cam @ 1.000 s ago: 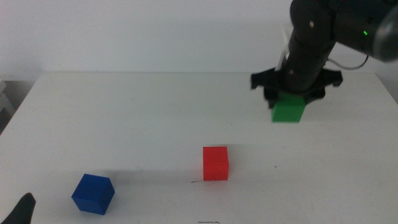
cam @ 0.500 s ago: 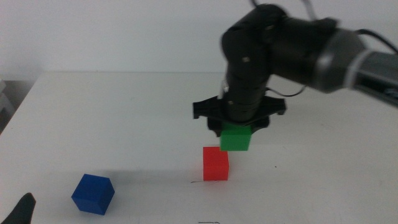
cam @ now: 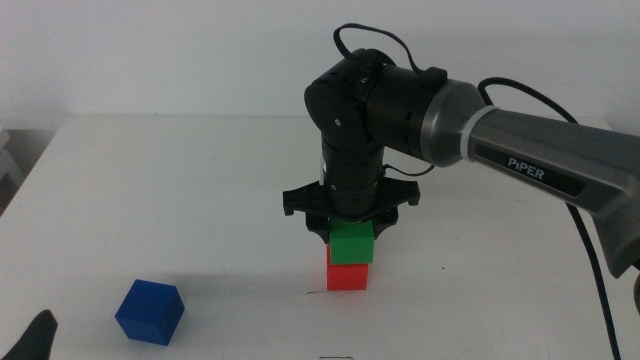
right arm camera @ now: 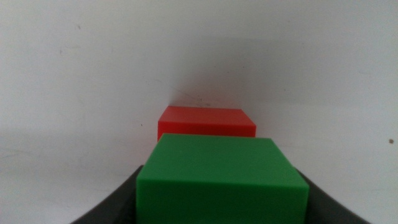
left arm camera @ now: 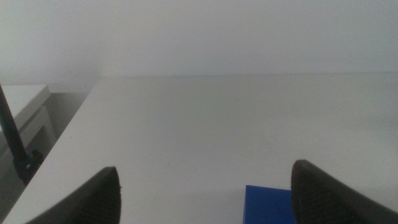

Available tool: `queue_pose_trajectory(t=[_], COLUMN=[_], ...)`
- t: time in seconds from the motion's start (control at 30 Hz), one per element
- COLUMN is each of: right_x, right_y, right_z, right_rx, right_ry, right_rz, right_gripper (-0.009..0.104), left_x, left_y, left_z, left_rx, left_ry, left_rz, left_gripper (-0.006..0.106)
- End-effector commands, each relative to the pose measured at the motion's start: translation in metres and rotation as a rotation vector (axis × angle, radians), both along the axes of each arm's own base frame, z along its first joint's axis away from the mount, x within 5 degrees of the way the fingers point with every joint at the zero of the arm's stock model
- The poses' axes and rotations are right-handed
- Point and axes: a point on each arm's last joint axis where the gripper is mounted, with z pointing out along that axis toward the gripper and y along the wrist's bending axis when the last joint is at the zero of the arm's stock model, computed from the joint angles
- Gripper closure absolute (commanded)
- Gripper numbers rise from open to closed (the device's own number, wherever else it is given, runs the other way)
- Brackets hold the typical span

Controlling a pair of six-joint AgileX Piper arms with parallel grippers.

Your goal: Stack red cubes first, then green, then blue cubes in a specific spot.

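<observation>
The right gripper (cam: 351, 232) has its fingers clamped on the green cube (cam: 351, 243), which sits directly above the red cube (cam: 347, 276); whether the two touch yet, I cannot tell. The red cube stands on the white desk (cam: 200, 200) just beside a thin dark scratch (cam: 313, 291). In the right wrist view, the green cube (right arm camera: 221, 180) seems slightly offset from the red one (right arm camera: 206, 122), so releasing now could leave it overhanging or tip it off. The blue cube (cam: 150, 311) lies well to the left of the red cube, near the waiting left gripper (cam: 35, 338), whose fingers (left arm camera: 99, 196) are spread wide.
</observation>
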Motion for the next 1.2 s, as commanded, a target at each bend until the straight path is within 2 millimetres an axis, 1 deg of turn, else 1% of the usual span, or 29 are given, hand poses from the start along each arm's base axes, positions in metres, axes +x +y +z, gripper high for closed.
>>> queue_pose_trajectory(t=[0.0, 0.37, 0.63, 0.67, 0.7, 0.73, 0.87, 0.93, 1.0, 1.03, 1.1, 1.17], right_x=[-0.002, -0.002, 0.002, 0.002, 0.004, 0.005, 0.007, 0.005, -0.002, -0.005, -0.017, -0.032], right_y=[-0.003, -0.002, 0.0, 0.0, 0.002, 0.002, -0.001, -0.004, -0.009, -0.011, -0.022, -0.036], right_z=[0.034, 0.03, 0.019, 0.018, 0.016, 0.015, 0.017, 0.025, 0.042, 0.051, 0.08, 0.105], right_rx=[0.056, 0.058, 0.037, 0.036, 0.043, 0.038, 0.034, 0.043, 0.058, 0.066, 0.083, 0.082], right_ry=[-0.084, -0.066, -0.058, -0.058, -0.063, -0.071, -0.078, -0.078, -0.088, -0.1, -0.145, -0.199], right_rz=[0.018, 0.02, 0.021, 0.021, 0.023, 0.025, 0.019, 0.015, 0.039, 0.059, 0.122, 0.218], right_gripper=[0.096, 0.096, 0.094, 0.091, 0.078, 0.044, 0.02, 0.01, 0.003, 0.002, 0.001, 0.001], left_x=[-0.002, -0.002, -0.002, -0.002, -0.002, -0.002, -0.002, -0.002, -0.002, -0.002, -0.002, -0.002], left_y=[0.0, 0.0, 0.0, 0.0, 0.0, 0.0, 0.0, 0.0, 0.0, 0.0, 0.0, 0.0], left_z=[0.01, 0.01, 0.01, 0.01, 0.01, 0.01, 0.01, 0.01, 0.01, 0.01, 0.01, 0.01], left_rx=[-0.014, -0.014, -0.014, -0.014, -0.014, -0.014, -0.014, -0.014, -0.014, -0.014, -0.014, -0.014], left_ry=[-0.108, -0.108, -0.108, -0.108, -0.108, -0.108, -0.108, -0.108, -0.108, -0.108, -0.108, -0.108], left_rz=[-0.006, -0.006, -0.006, -0.006, -0.006, -0.006, -0.006, -0.006, -0.006, -0.006, -0.006, -0.006], left_gripper=[0.007, 0.007, 0.007, 0.007, 0.007, 0.007, 0.007, 0.007, 0.007, 0.007, 0.007, 0.007])
